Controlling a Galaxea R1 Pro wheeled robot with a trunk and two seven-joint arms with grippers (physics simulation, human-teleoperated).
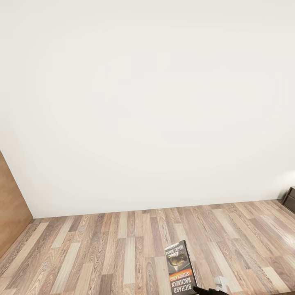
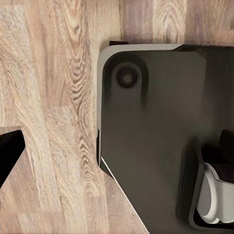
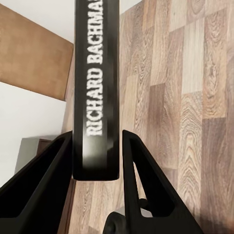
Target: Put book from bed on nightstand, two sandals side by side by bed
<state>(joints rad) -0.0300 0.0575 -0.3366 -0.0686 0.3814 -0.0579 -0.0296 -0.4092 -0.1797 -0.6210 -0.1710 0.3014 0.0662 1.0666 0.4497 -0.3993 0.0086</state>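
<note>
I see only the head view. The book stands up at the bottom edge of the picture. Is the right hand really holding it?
Observer: Yes. In the right wrist view the book sits spine-on between the two fingers of the right hand, which close on it.
Operator: And the other arm, what is near it?
Observer: The left wrist view shows one dark fingertip of the left hand over the plank floor, beside the robot's dark base. I cannot tell if that hand is open or shut.
</note>
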